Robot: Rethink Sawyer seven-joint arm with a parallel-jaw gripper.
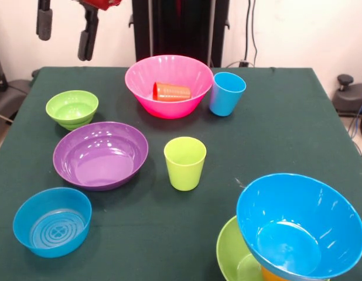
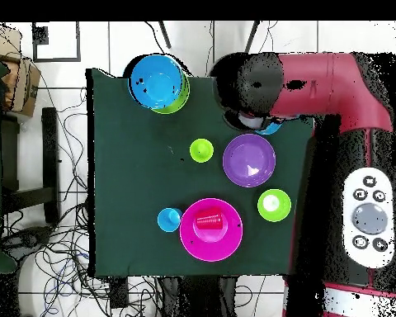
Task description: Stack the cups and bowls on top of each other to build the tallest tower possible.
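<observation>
Pink bowl (image 1: 169, 88) holds the red cup (image 1: 172, 91) on its side, far across the bench (image 1: 275, 134); the gripper (image 1: 64, 32) hangs far left, fingers apart, empty.

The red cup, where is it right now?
The red cup lies on its side inside the large pink bowl, at the table's far middle in the front view, with the light blue cup just right of that bowl.

I find no readable text, label, brand or number on any object in either view.
</observation>
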